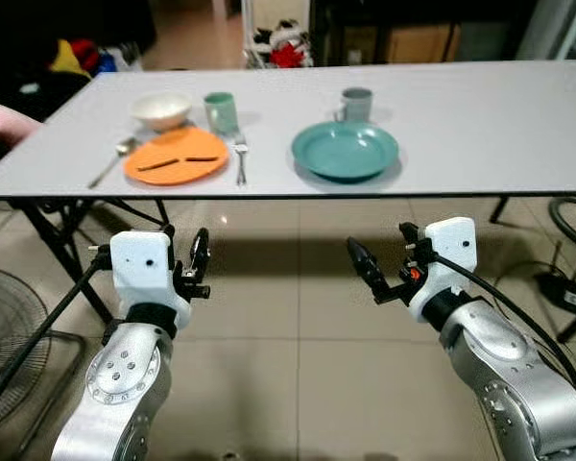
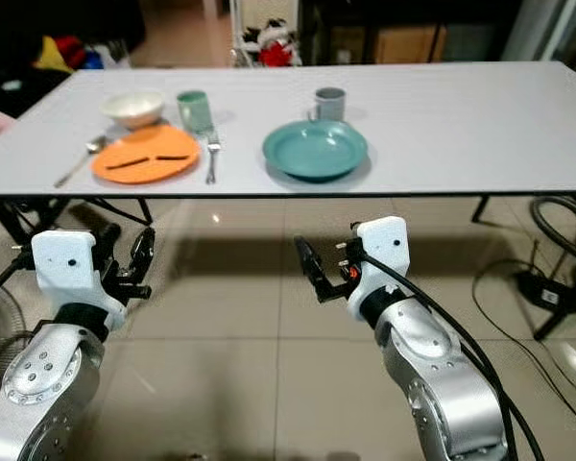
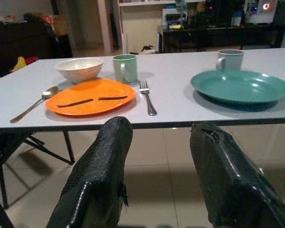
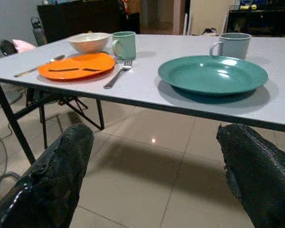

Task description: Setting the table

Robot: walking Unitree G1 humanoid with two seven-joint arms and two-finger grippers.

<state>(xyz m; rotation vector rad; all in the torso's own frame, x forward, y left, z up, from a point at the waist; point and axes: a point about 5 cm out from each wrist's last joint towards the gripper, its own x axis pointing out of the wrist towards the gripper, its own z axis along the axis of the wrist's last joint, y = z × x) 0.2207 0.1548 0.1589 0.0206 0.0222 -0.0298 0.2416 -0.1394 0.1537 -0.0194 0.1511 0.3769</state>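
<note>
Both grippers hang in front of the near edge of the table (image 1: 480, 125), higher than its top, over the tiled floor; the left gripper (image 1: 194, 261) has its fingers spread and holds nothing; the right gripper (image 1: 379, 274) is spread too and empty. Near that edge, toward the left end, lie the orange plate (image 1: 176, 157), a fork (image 1: 240, 158) just beside it, a spoon (image 1: 110, 163), a white bowl (image 1: 161, 110) and a green cup (image 1: 221, 112); the teal plate (image 1: 345, 151) sits nearer the middle, a grey mug (image 1: 356, 104) behind it.
</note>
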